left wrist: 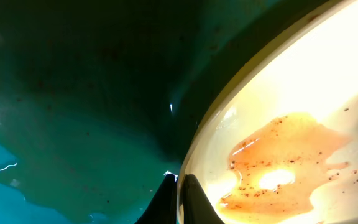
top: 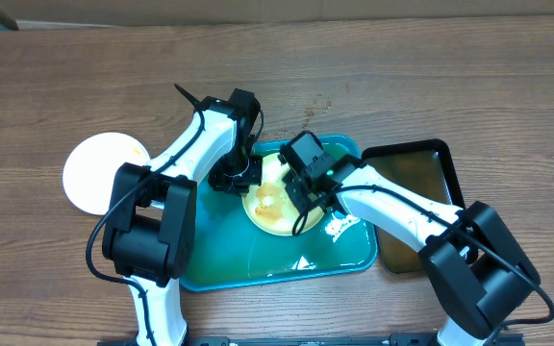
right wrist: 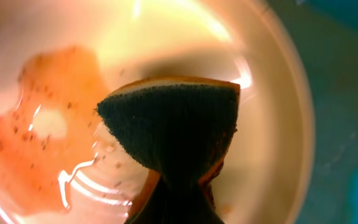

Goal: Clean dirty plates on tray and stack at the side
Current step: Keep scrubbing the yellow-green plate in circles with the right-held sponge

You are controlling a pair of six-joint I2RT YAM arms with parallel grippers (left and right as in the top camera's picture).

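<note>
The dirty plate (top: 269, 216) lies inside the teal tray (top: 229, 259), toward its 12 o'clock edge. An orange-brown speckled smear (right wrist: 30, 143) is pooled in its middle. Being round, the plate has no long axis, so the move ahead turns on where the smear lies from the sponge (right wrist: 166, 130). In the right wrist view the smear is at about 9 o'clock of the sponge's dark scrubbing face, just beside it. The part of the plate under the sponge and toward 3 o'clock looks bare. The right claw (right wrist: 176, 199) is pressed together on the sponge's narrow end and is the nearer one to the smear. It hangs over the plate's 3 o'clock half in the overhead view, and I judge that a short sweep toward 9 o'clock would reach the smear. The left claw (left wrist: 178, 196) is pinched on the plate's rim at its 9 o'clock side, apparently steadying it. The tray floor around the plate is wet and glossy, so the plate may slide if that pinch slackens. A white plate (top: 99, 173) sits on the wooden desk (top: 402, 77) at 9 o'clock of the tray, apart from it. A black tray (top: 445, 159) lies just beside the teal tray at 3 o'clock.
</note>
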